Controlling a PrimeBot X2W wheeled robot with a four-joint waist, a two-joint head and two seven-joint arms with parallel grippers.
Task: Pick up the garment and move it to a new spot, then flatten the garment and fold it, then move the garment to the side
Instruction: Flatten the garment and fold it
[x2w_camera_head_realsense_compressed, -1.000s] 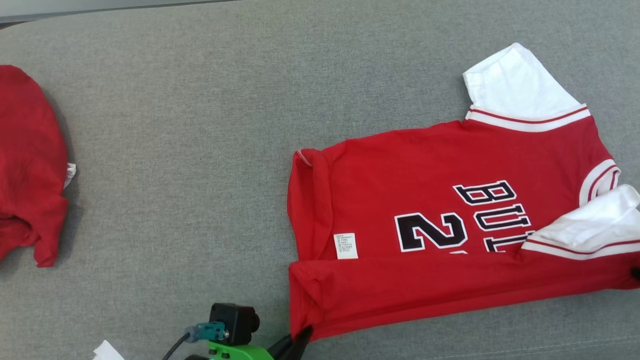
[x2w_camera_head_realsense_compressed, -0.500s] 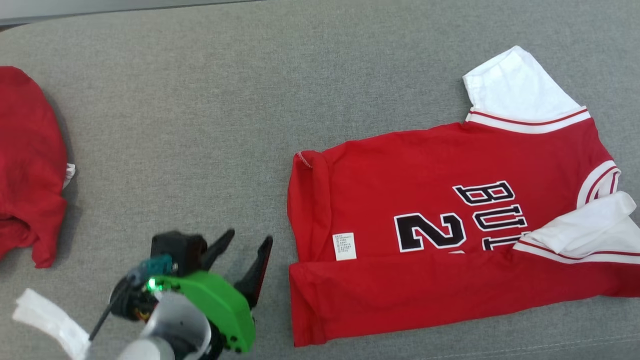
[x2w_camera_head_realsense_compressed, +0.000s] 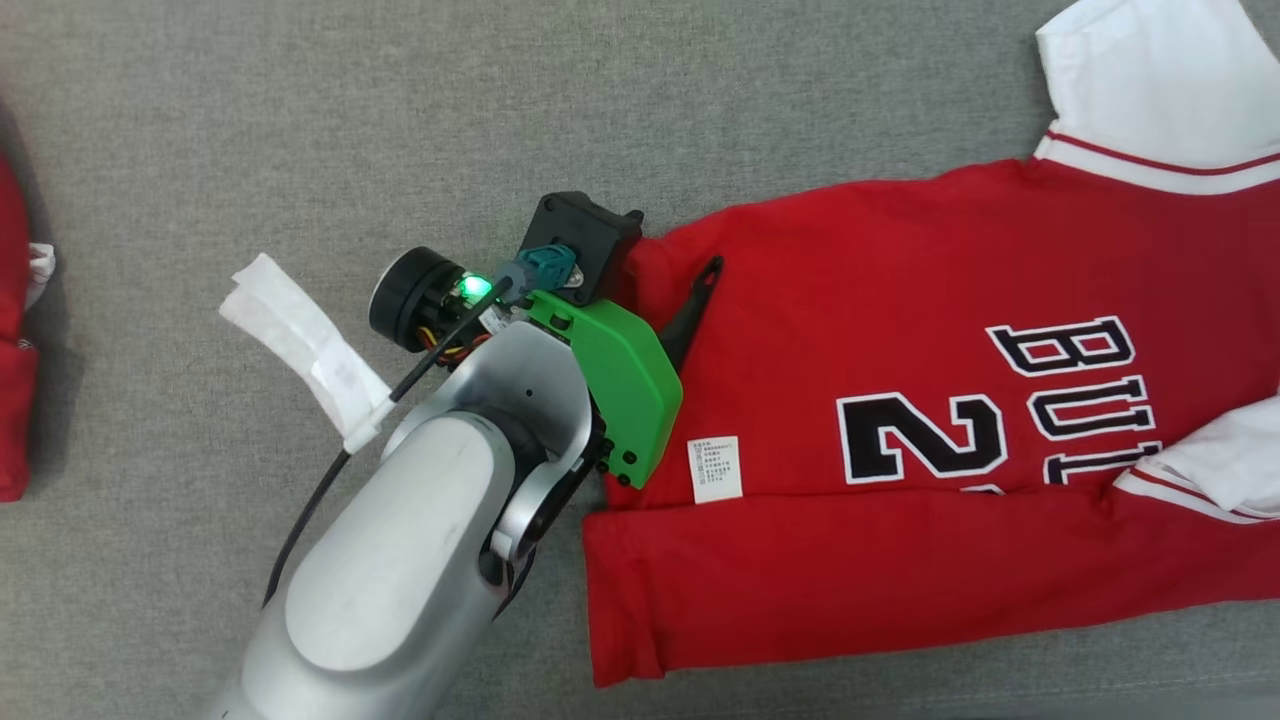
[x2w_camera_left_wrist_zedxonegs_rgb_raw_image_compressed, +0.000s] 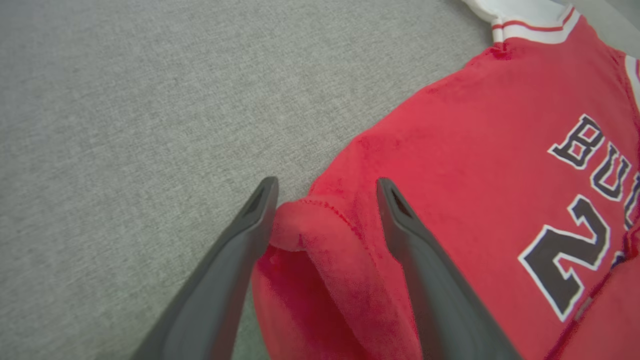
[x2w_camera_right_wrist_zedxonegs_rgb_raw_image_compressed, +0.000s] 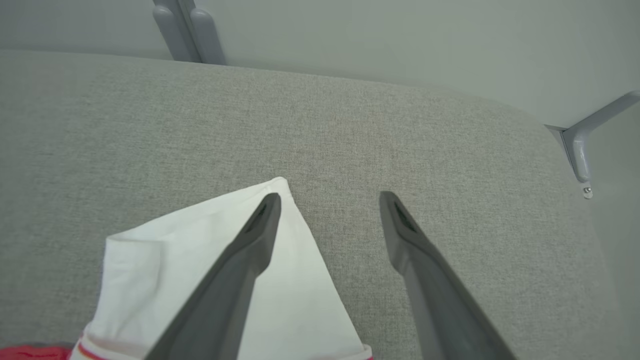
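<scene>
The garment (x2w_camera_head_realsense_compressed: 900, 300) is a red jersey with white sleeves and black lettering, lying on the grey padded surface (x2w_camera_head_realsense_compressed: 300, 120) with its lower long edge folded up over the body. My left gripper (x2w_camera_head_realsense_compressed: 665, 255) hovers open over the jersey's upper left corner. In the left wrist view the left gripper (x2w_camera_left_wrist_zedxonegs_rgb_raw_image_compressed: 326, 185) straddles the rolled hem corner (x2w_camera_left_wrist_zedxonegs_rgb_raw_image_compressed: 310, 225) without pinching it. My right gripper (x2w_camera_right_wrist_zedxonegs_rgb_raw_image_compressed: 330, 196) is open above the surface, with its left finger over the tip of a white sleeve (x2w_camera_right_wrist_zedxonegs_rgb_raw_image_compressed: 165, 260).
Another red garment (x2w_camera_head_realsense_compressed: 15, 400) lies at the far left edge. A white strip (x2w_camera_head_realsense_compressed: 300, 340) hangs from the left arm's cable. Grey metal brackets (x2w_camera_right_wrist_zedxonegs_rgb_raw_image_compressed: 187, 30) (x2w_camera_right_wrist_zedxonegs_rgb_raw_image_compressed: 580, 150) and a pale wall stand beyond the far edge of the surface.
The left gripper let go of the jersey's lower left corner, opened and moved up to its upper left corner. The head camera has shifted, so the jersey sits larger and further right.
</scene>
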